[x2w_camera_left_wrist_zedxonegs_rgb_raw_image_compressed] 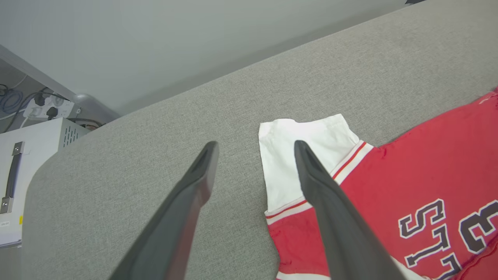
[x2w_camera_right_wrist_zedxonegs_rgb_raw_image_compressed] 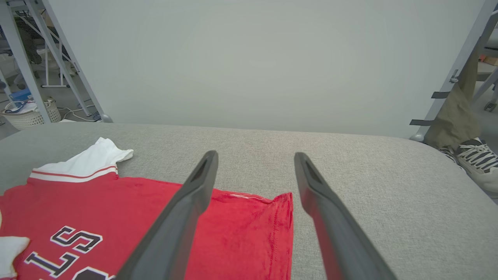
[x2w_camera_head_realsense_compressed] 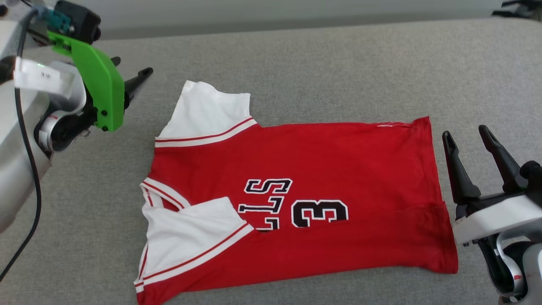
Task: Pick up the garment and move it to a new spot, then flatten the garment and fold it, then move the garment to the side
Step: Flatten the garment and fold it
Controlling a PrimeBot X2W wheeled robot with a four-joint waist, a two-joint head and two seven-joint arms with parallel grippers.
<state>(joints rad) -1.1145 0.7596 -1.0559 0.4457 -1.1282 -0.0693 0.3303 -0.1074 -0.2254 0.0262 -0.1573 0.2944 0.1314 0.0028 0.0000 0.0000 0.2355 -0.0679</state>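
Head view: the garment lay flat on the grey padded surface, front up, neck end toward the robot's left, hem toward its right. Far sleeve was spread outward. Near sleeve was folded in over the chest, covering part of the black lettering beside the "3". Left gripper was off the cloth beyond the far sleeve, jaws apart, nothing between them. Right gripper was just beside the hem, jaws apart, empty.

Left wrist view: one finger crossed in front of the far sleeve and its striped cuff, hiding part of both; the other was over bare grey. Past the surface's edge stood a white cabinet and a power strip.

Right wrist view: one finger overlapped the red body of the garment, the other bare surface. Behind were a pale wall, a woven basket and a person's laced shoe.
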